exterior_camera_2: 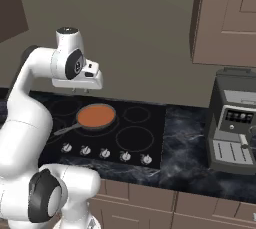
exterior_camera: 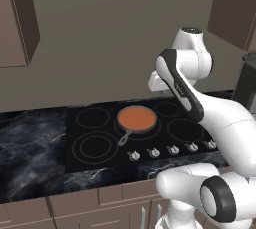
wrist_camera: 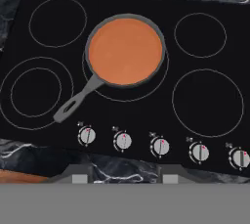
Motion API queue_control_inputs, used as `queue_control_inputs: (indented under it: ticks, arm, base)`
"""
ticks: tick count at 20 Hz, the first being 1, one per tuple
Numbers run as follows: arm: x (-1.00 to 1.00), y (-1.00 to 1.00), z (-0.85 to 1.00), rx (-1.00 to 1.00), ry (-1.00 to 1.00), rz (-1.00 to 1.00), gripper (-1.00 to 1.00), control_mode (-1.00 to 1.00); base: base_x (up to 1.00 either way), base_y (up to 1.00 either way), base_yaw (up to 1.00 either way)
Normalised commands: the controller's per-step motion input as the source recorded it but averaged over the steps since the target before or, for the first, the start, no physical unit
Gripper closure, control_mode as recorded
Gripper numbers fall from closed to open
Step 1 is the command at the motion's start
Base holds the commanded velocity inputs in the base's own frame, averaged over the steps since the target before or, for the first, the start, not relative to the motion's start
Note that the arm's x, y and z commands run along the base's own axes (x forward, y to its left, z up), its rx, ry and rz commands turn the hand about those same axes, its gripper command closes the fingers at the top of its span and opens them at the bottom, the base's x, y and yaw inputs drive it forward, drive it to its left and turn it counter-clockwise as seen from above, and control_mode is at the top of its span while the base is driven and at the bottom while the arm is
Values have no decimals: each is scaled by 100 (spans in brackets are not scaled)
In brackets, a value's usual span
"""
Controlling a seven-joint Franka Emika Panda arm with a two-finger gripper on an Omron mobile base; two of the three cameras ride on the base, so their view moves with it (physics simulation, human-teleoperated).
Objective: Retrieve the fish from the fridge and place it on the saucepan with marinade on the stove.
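Black glass makes up the stove (exterior_camera: 100,138), set into a dark marbled counter (exterior_camera: 30,148) below a plain brown wall. Thin grey rings mark its burners, and a row of small silver knobs (wrist_camera: 161,145) runs along its front edge. The saucepan (exterior_camera: 136,119) sits on the middle ring toward the back, its long thin grey handle (wrist_camera: 78,101) pointing toward the front left of the cooktop. The marinade (wrist_camera: 125,50) fills the pan as a flat orange-brown disc, and nothing lies on its surface.

The white arm rises from the base and bends over the cooktop, so that the hand hangs above the stove's front middle, well clear of the pan. The gripper (wrist_camera: 122,179) looks down on the cooktop; its two fingertips (wrist_camera: 79,178) show as small grey stubs at the bottom of the hand view, standing apart with nothing between them. How far they are parted beyond that cannot be told.

In the right base view a dark coffee machine (exterior_camera_2: 234,123) stands on the counter to the right of the stove, under brown wall cabinets (exterior_camera_2: 225,18).
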Motion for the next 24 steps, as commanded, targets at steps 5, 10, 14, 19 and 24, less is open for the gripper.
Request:
queue_control_inputs:
  ticks: [5, 10, 14, 19, 24]
  arm:
    - [-44, 0, 0, 0, -12, 0, -100, -100]
    - [-95, 0, -13, 0, -23, 0, -100, -100]
    - [-99, 0, -12, 0, -25, 0, -100, -100]
    - [-70, 0, -10, 0, -12, 0, -100, -100]
    - [-56, 0, -14, 0, -6, 0, -100, -100]
  base:
    - [0, 0, 0]
    - [0, 0, 0]
    - [0, 0, 0]
    - [0, 0, 0]
    - [0, 0, 0]
